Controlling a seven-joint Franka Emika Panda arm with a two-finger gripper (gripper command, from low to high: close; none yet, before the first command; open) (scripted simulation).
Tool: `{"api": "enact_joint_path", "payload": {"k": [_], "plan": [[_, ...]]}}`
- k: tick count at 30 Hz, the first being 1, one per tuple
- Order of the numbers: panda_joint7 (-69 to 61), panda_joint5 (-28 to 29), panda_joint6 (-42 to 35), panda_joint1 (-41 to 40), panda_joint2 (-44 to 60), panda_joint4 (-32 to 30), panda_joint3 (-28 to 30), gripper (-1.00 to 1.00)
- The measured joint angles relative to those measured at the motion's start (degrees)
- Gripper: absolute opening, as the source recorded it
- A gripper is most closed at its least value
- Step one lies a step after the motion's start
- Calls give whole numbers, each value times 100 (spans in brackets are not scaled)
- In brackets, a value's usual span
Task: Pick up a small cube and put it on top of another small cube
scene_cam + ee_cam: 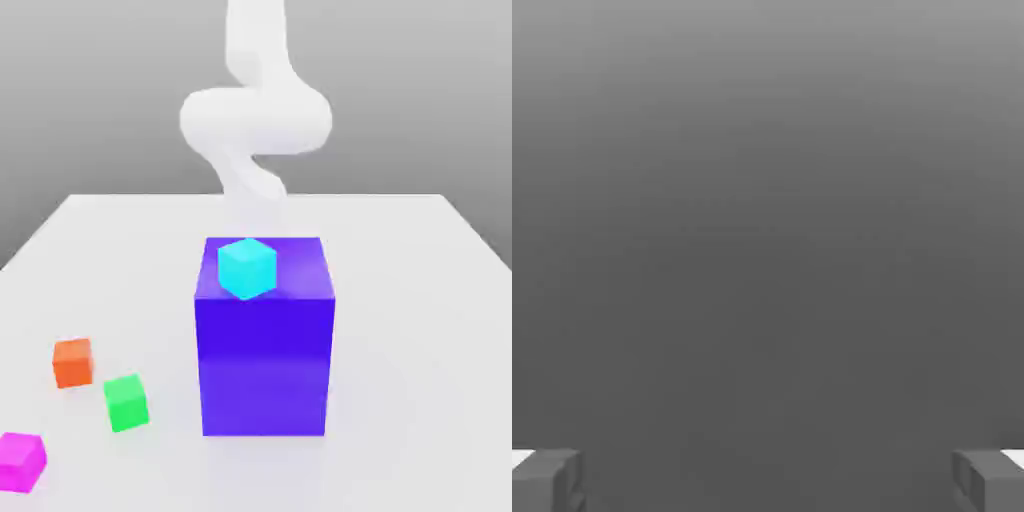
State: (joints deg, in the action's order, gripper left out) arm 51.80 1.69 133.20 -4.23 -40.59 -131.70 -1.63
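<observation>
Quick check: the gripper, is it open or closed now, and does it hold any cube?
Gripper: open, fingers wide apart, holding nothing.

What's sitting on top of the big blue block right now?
A small cyan cube sits on the big blue block, toward its front edge on the exterior view's left. The block's rear face and what lies behind its base are hidden.

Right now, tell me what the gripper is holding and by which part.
Nothing. The gripper is open, with bare space between its fingers; the magenta cube sits untouched on the table.
</observation>
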Motion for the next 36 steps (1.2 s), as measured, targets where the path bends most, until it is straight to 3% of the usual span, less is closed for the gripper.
{"api": "enact_joint_path", "payload": {"k": [9,18,24,30,34,35,36], "plan": [[2223,692,503,-1310,1921,33,-361,0],[4207,1093,1017,-2119,3783,59,-126,0],[5128,785,1430,-2484,4958,52,104,0],[5609,-62,1885,-2855,6067,53,187,0],[5640,-191,2490,-2911,6901,209,178,0],[5643,-193,2584,-2910,7023,233,179,-100],[5643,-193,2584,-2910,7023,233,179,-100]]}}
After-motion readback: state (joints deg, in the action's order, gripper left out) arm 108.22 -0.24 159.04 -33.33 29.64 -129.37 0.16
